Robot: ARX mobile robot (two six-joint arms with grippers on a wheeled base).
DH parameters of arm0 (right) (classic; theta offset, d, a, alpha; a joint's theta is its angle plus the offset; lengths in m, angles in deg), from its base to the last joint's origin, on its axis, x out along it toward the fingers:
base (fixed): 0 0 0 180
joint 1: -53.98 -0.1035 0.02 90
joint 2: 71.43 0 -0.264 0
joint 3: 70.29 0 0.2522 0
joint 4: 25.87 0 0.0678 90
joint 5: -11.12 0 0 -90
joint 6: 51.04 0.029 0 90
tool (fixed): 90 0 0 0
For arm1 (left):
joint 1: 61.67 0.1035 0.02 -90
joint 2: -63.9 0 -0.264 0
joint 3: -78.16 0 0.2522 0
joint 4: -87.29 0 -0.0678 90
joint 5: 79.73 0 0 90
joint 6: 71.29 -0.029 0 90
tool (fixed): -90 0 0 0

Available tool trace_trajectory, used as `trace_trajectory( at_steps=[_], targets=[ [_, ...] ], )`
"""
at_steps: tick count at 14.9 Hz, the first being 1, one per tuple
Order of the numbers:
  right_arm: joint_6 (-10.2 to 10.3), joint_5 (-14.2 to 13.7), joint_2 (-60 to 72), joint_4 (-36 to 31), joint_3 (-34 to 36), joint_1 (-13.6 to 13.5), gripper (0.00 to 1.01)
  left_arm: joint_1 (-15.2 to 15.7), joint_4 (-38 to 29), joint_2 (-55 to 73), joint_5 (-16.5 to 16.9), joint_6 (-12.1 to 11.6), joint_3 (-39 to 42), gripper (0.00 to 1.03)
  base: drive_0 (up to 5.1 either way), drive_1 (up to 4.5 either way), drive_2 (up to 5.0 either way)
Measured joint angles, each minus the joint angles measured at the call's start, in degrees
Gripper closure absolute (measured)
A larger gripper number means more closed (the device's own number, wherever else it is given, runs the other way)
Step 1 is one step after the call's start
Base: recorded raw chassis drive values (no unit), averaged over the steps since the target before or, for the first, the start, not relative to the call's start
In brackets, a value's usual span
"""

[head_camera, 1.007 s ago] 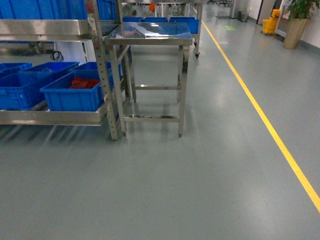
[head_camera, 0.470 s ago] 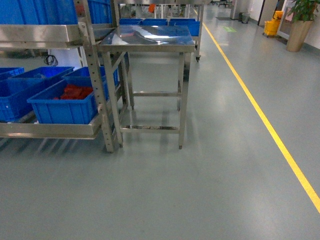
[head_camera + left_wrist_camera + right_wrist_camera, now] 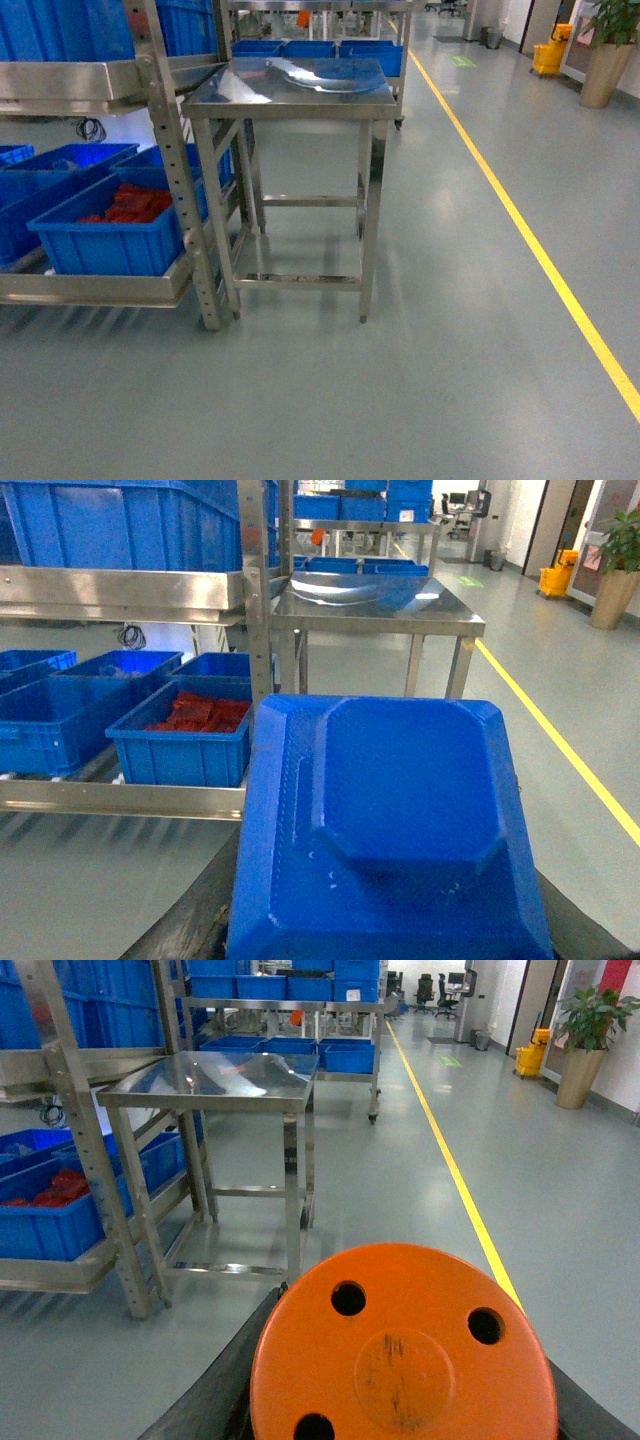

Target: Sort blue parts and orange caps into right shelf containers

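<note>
Closest to the left wrist camera, a blue part (image 3: 400, 830) with an octagonal raised centre fills the lower frame; dark gripper parts show only at its bottom edges, so I cannot tell how the left fingers stand. In the right wrist view an orange cap (image 3: 400, 1350) with three holes covers the right gripper in the same way, and its fingers cannot be judged either. Further away stands a steel table (image 3: 295, 95), just beside a metal shelf rack (image 3: 170, 200). On the lower shelf sits a blue crate (image 3: 110, 245) holding red pieces (image 3: 130, 203), with more crates (image 3: 50, 165) behind it. A yellow floor line (image 3: 530, 240) runs into the distance.
</note>
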Motion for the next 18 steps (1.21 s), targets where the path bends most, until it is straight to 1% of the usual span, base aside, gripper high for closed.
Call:
trace_trajectory(
  at_steps=[18],
  targets=[
    [0.0, 0.0, 0.0, 0.0, 0.0, 0.0, 0.57, 0.0, 0.0, 0.0, 0.0, 0.0, 0.0, 0.60, 0.0, 4.08, -4.2]
  ],
)
